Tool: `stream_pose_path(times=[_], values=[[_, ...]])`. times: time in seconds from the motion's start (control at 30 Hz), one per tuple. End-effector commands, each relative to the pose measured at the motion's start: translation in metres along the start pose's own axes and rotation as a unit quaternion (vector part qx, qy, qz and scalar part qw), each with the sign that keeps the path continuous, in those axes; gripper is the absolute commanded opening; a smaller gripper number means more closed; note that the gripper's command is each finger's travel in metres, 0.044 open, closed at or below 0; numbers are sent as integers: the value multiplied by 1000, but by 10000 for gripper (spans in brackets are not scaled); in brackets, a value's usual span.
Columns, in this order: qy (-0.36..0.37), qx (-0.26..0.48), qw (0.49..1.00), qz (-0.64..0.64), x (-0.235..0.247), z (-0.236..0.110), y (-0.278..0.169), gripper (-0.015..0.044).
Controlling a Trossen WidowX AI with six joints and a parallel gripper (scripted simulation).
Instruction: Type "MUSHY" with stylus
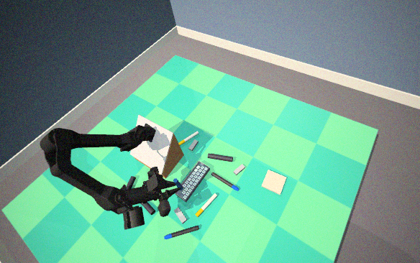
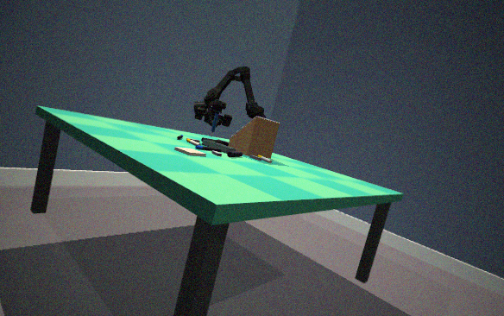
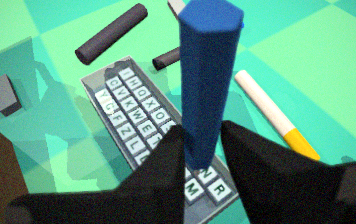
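The grey keyboard (image 1: 194, 180) (image 2: 211, 142) (image 3: 125, 97) lies flat on the green checkered table (image 1: 252, 223), with white lettered keys. My gripper (image 1: 172, 185) (image 2: 214, 116) (image 3: 202, 134) is shut on the blue stylus (image 1: 177, 182) (image 2: 213, 124) (image 3: 207, 85). The stylus points down over the keyboard's end nearest the arm. In the exterior view its tip hangs clearly above the keys. In the wrist view the stylus and fingers hide several keys at that end; M, N and R show beside them.
A wooden wedge (image 1: 172, 155) (image 2: 256, 138) stands just behind the keyboard. Around it lie white-and-yellow markers (image 1: 206, 205) (image 3: 274, 114), dark pens with blue tips (image 1: 225, 181), a dark cylinder (image 1: 220, 157) (image 3: 111, 34), small grey blocks (image 1: 239, 169) and a beige tile (image 1: 274, 182).
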State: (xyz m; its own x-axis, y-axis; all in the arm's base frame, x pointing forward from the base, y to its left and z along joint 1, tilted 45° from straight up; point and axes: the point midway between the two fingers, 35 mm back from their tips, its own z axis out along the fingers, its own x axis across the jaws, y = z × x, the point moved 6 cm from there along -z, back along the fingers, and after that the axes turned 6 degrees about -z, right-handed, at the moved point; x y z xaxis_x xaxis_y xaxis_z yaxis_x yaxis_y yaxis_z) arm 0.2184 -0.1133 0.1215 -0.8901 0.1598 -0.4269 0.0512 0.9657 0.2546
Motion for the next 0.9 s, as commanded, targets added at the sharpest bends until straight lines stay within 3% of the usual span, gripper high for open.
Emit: stream_pose_path(times=[0.0,0.63,0.73,0.87], values=[[2,-1,1000,1,6,2,3,0],[5,-2,1000,4,30,19,-4,0],[5,-2,1000,4,29,20,-5,79],[5,-2,1000,4,29,21,-6,81]])
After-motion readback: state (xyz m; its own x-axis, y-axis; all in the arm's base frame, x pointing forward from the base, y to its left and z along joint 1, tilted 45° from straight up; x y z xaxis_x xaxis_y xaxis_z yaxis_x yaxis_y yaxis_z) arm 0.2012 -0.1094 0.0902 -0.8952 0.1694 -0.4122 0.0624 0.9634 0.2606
